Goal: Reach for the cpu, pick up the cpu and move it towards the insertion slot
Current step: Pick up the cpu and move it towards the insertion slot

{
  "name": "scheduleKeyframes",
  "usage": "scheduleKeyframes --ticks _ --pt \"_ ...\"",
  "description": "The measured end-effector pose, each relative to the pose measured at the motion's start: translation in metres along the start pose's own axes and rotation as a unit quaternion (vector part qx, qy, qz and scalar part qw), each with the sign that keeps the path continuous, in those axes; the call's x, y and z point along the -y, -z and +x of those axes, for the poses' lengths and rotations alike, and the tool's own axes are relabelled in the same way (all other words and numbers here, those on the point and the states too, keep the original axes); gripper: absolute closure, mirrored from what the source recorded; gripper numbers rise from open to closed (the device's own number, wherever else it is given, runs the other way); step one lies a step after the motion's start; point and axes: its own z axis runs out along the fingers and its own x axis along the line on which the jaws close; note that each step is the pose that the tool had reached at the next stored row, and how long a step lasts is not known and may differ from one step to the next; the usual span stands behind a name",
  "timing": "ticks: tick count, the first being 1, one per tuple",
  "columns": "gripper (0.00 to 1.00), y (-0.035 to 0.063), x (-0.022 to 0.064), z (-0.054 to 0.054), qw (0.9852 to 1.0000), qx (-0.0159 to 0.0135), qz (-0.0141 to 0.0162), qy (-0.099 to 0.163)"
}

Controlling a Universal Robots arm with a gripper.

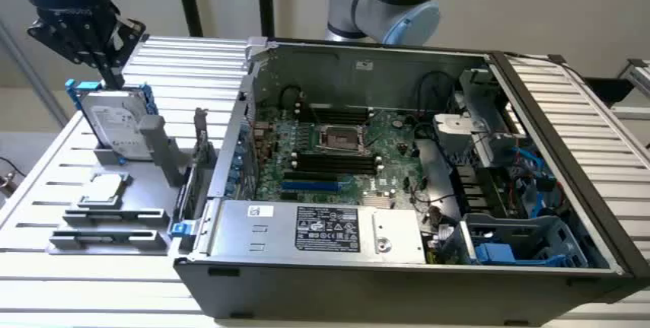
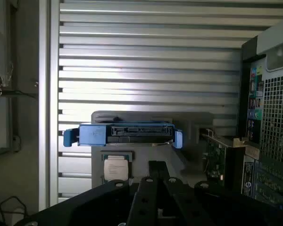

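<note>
The claw (image 1: pixel 109 78) hung over the desk (image 1: pixel 61 282) at the exterior view's far left, its dark tips drawn together on nothing, just above the top edge of the blue-framed hard drive (image 1: pixel 117 122) standing upright in a grey holder. Its upper body ran out of the picture, and the rest was too shadowed to make out well. The cpu (image 1: pixel 102 189) lay flat on a grey stand nearer the camera than the drive, well apart from the claw. From the wrist view the cpu (image 2: pixel 117 168) sat just beneath the drive's connector edge (image 2: pixel 125 134), with the black claw (image 2: pixel 158 169) beside it; its markings were too small to read. The insertion slot (image 1: pixel 342 139) sat inside the open computer case (image 1: pixel 406 282), its centre dark.
</note>
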Motion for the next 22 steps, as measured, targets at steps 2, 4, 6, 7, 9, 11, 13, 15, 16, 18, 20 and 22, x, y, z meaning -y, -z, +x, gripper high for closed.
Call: scheduleKeyframes --ticks 2,4,6,7,9,11,13,15,16,18,20,22 --pt "0.89 0.0000 0.0000 0.000 1.0000 0.0000 0.0000 0.000" --pt "0.89 0.0000 0.0000 0.000 1.0000 0.0000 0.0000 0.000" --pt "0.89 0.0000 0.0000 0.000 1.0000 0.0000 0.0000 0.000" --pt "0.89 0.0000 0.0000 0.000 1.0000 0.0000 0.0000 0.000" --pt "0.89 0.0000 0.0000 0.000 1.0000 0.0000 0.0000 0.000" --pt "0.89 0.0000 0.0000 0.000 1.0000 0.0000 0.0000 0.000" --pt "0.89 0.0001 0.0004 0.000 1.0000 -0.0001 0.0001 0.000" --pt "0.89 -0.0002 0.0023 0.002 1.0000 0.0000 0.0000 0.000" --pt "0.89 -0.0005 0.0035 0.003 1.0000 0.0000 0.0000 0.000" --pt "0.89 -0.0016 0.0068 0.008 1.0000 0.0000 0.0000 0.000" --pt "0.89 -0.0033 0.0106 0.015 1.0000 0.0000 0.0000 0.000" --pt "0.89 -0.0047 0.0146 0.021 1.0000 -0.0002 0.0000 0.000"
